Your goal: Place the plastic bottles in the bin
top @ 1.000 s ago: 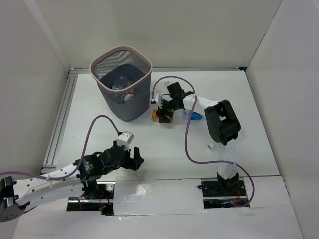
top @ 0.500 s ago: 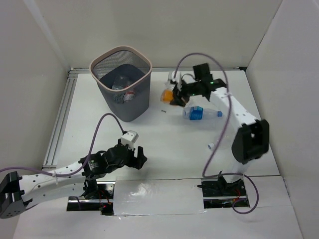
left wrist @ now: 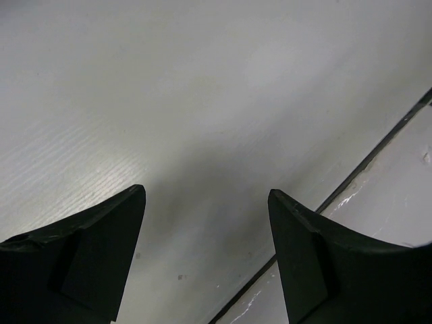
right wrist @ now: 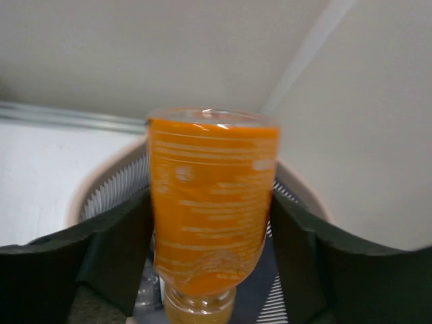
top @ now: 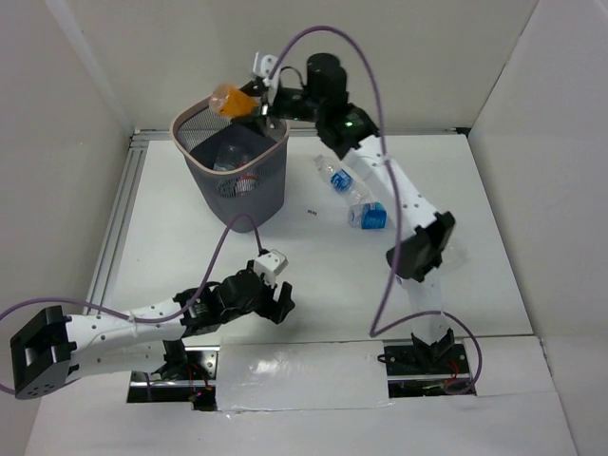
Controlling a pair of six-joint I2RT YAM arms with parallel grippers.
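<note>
My right gripper [top: 255, 101] is opening to let go of the short orange bottle [top: 230, 99] above the far rim of the dark wire-mesh bin [top: 275, 180]. In the right wrist view the orange bottle [right wrist: 209, 196] sits cap-down between the fingers [right wrist: 115, 250], with the bin's pale rim [right wrist: 94, 189] below it. Clear bottles [top: 231, 160] lie inside the bin. A clear bottle with a blue label [top: 366, 214] lies on the table to the right of the bin. My left gripper [top: 277, 304] is open and empty, low over the table near the front; the left wrist view [left wrist: 206, 202] shows only bare table between its fingers.
White walls close in the table on three sides. A metal rail [top: 114, 228] runs along the left edge. A taped seam [left wrist: 364, 162] crosses the table near the left gripper. The right arm's cable [top: 366, 57] loops above the bin.
My right arm has lifted the orange bottle from the table right of the bin, up and left to above the bin's far rim. My left gripper has crept slightly to the right.
</note>
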